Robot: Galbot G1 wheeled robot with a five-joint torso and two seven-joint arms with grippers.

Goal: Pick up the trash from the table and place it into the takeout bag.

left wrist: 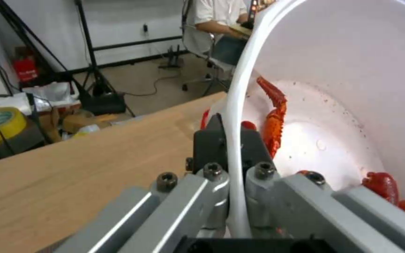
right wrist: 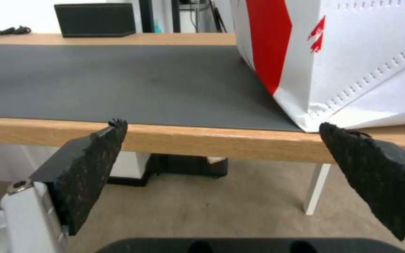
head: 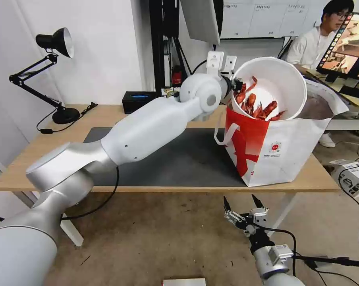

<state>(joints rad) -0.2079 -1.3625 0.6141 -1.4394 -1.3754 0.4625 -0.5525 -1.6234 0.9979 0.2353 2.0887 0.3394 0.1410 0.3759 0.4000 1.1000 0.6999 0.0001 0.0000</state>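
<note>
The white round bowl point(head: 280, 81) with red crayfish shells point(head: 255, 106) is tipped on its side over the mouth of the red-and-white takeout bag point(head: 280, 149), which stands at the right end of the table point(head: 40, 159). My left gripper point(head: 234, 85) is shut on the bowl's near rim; in the left wrist view its fingers point(left wrist: 207, 146) pinch the white rim point(left wrist: 235, 133) and shells point(left wrist: 274, 121) lie inside. My right gripper point(head: 244, 203) is held open in front of the table's front edge, at about table-top height, with nothing between its pads point(right wrist: 92, 154).
A black tissue box point(head: 138, 101) sits at the table's back edge. A black desk lamp point(head: 48, 71) stands at the back left corner. The dark grey mat point(head: 179, 163) covers the table's middle. A person sits at a desk behind the bag.
</note>
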